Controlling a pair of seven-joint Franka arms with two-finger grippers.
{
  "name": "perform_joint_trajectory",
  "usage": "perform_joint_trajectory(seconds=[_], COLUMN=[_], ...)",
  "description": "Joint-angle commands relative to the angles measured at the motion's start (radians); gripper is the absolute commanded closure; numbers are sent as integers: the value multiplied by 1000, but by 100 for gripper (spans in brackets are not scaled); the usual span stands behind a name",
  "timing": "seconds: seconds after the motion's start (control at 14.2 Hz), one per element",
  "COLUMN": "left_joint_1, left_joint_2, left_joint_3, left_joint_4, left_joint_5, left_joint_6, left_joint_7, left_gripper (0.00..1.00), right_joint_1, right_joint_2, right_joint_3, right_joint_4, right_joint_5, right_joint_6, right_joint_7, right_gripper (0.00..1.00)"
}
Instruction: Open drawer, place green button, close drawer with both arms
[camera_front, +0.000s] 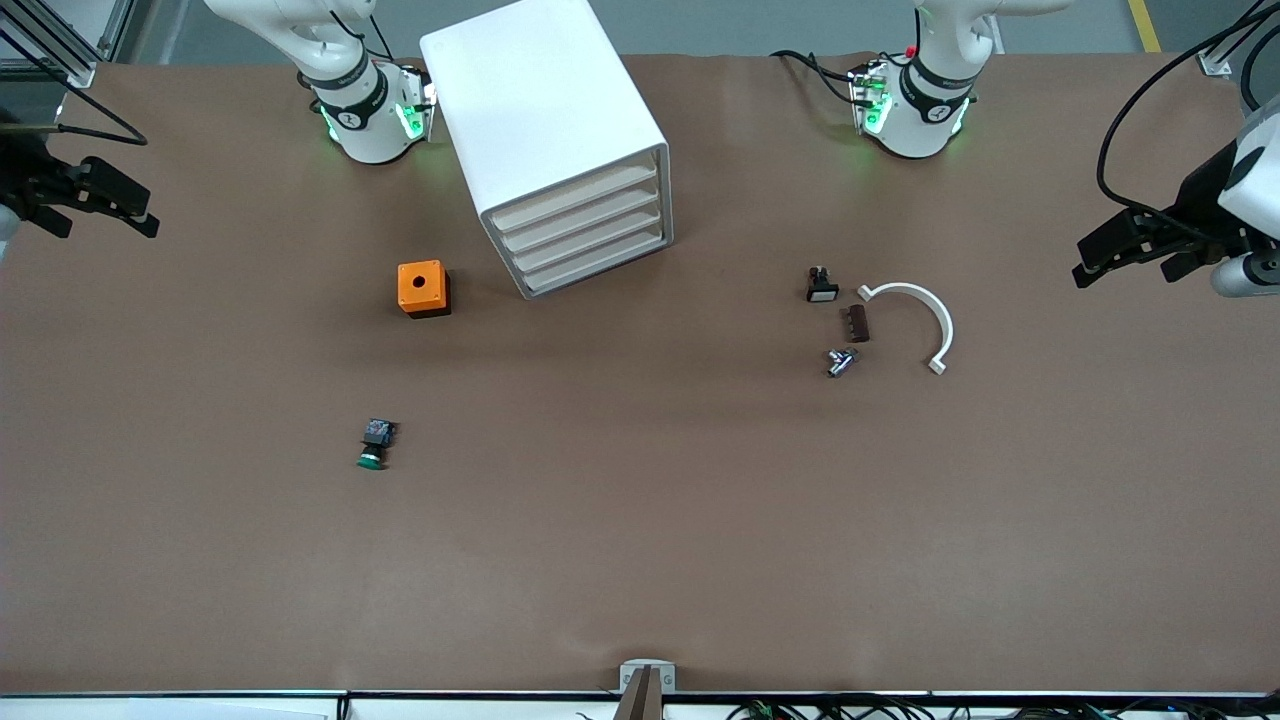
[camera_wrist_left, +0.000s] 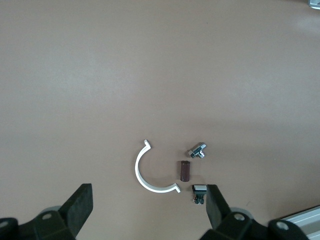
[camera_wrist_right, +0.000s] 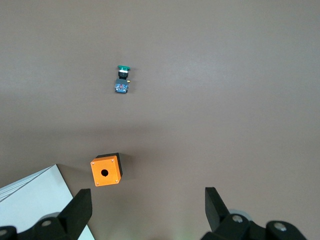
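Drawer (camera_front: 590, 245) shut, button (camera_front: 373, 446) lies tipped, may roll from your pinch; left gripper (camera_front: 1130, 250) and right gripper (camera_front: 85, 195) wait, fingers released, over surface (camera_front: 640, 520) ends

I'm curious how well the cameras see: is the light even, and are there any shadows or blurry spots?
Front view: soft, even light; the cabinet and orange box throw faint shadows, and green lamps glow at the arm bases. Left wrist view: a pale sheen on the table; the small parts stay sharp. Right wrist view: the button is crisp, with a dim shadow band across the table.
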Motion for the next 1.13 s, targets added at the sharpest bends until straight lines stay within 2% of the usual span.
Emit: perform_joint_trajectory(seconds=[0.0, 0.57, 1.06], left_joint_1=[3, 12, -9], left_joint_2=[-13, 28, 204], left_joint_3=[-7, 4, -5], left_joint_4=[-5, -1, -1], left_joint_5=[22, 25, 26], left_joint_6=[-7, 9, 36], left_joint_7=[22, 2, -1], left_gripper=[0, 0, 0], right_joint_1=[-10, -10, -10], right_joint_2=[-28, -27, -27], right_joint_3=[8, 8, 8], right_joint_4=[-26, -26, -26], right_joint_5=[-10, -10, -10], right_joint_6=[4, 4, 4], right_joint_7=[8, 8, 8], right_gripper=[0, 0, 0])
